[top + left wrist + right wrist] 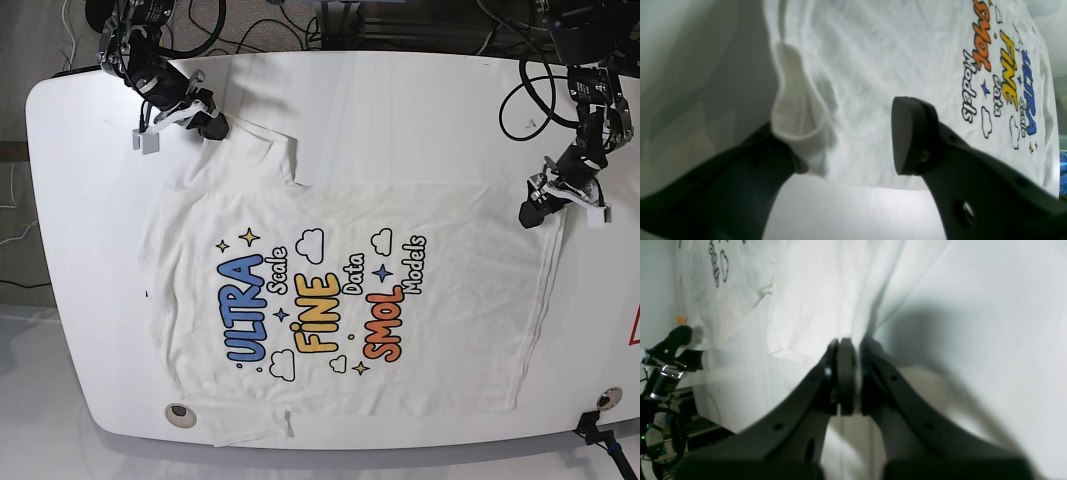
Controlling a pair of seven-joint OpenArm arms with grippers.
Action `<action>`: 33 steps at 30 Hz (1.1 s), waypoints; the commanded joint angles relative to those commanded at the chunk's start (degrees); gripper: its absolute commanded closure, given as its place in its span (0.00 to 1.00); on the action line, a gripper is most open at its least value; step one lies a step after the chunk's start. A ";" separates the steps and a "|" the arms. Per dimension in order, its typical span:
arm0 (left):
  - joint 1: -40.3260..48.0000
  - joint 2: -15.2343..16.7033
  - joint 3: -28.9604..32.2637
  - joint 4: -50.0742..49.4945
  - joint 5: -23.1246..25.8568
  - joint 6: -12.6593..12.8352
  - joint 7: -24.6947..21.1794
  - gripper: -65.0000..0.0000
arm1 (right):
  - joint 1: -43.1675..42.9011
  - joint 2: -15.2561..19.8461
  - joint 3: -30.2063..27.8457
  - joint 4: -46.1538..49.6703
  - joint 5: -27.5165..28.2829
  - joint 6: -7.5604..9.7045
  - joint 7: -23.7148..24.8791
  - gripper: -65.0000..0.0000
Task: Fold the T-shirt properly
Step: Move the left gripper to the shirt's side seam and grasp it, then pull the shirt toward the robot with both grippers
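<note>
Evidently the fold is only beginning: the large white cotton T-shirt (340, 300) lies print-up, spread across the white oval table (400, 90), with the right gripper (210, 126) clenched on cloth at its ten o'clock corner and the left gripper (531, 212) spread wide around the hem at three o'clock. Next, I judge, the left jaws must close before any lift. Legible print: "ULTRA Scale FINE Data SMOL Models".
</note>
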 joint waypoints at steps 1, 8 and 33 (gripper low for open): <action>0.00 0.00 -0.62 0.00 0.00 0.00 0.09 0.50 | 0.00 0.00 0.00 0.00 0.00 0.00 0.00 1.00; 0.00 0.00 -0.79 0.00 0.09 0.00 0.26 0.50 | 0.00 0.00 0.00 0.00 0.00 0.00 0.00 1.00; 10.99 0.00 -1.05 16.79 -0.09 -0.26 4.66 1.00 | -4.92 0.00 0.35 8.26 0.09 0.18 -2.73 1.00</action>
